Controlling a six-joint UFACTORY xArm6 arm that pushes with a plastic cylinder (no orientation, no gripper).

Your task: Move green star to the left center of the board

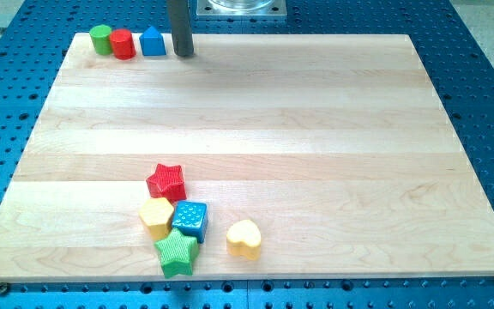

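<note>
Since my tip (183, 54), with no fingers to open, sits far from the green star (177, 253), pushing might drag the touching blue cube (190, 220) too.

Single view, high and angled down from the board's (316, 129) near edge, whole board framed

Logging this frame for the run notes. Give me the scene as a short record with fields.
board: wooden board on a blue table
my tip: at the view's top, just right of the blue block
top row: green cylinder, red cylinder, blue block
bottom cluster: red star, yellow block, blue cube, green star
apart: yellow heart
</note>
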